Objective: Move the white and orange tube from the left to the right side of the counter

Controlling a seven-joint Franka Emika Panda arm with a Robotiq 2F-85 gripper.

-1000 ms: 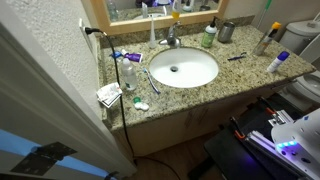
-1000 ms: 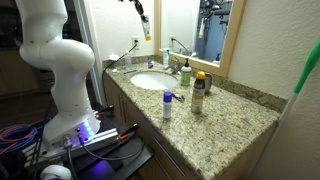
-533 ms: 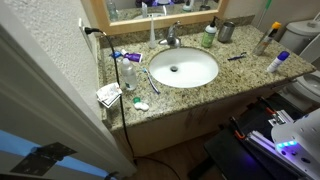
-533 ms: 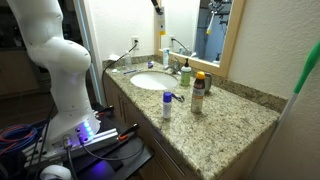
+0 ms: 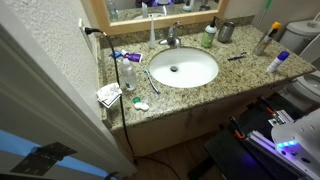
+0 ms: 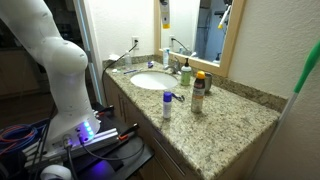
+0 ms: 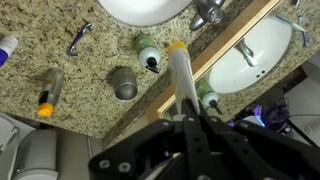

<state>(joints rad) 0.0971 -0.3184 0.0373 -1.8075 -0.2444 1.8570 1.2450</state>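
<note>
So the hand (image 7: 187, 118) is pinched tight on the white and orange tube (image 7: 181, 78). It grips the white end, and the orange tip sticks out away from the fingers. The tube is up in the air, well clear of the bench (image 5: 250, 78). Going by the wrist view, it hangs roughly over the back edge, somewhere by the faucet (image 5: 170, 40) and the green bottle (image 5: 208, 37), right in front of the mirror (image 6: 205, 30). In an exterior view the tube shows at the very top of the picture, high above the sink (image 5: 183, 68). Down on the bench, the end by the wall outlet (image 5: 88, 30) has the toothpaste tube (image 5: 125, 55) lying near the back. The clear bottle (image 5: 128, 73) stands just beside it toward the front edge, and there's a white packet (image 5: 108, 95) near the front corner. At the opposite end, a grey cup (image 5: 225, 32) sits just beside the green bottle along the back edge. A tall bottle with a yellow cap (image 5: 265, 40) is closer to the back corner, and a white bottle with a blue cap (image 5: 278, 62) stands nearer the front edge. A razor (image 5: 237, 57) lies on the granite between the sink and those two bottles. The robot's white arm (image 6: 45, 60) fills the side of that exterior view, off the front edge of the bench.
</note>
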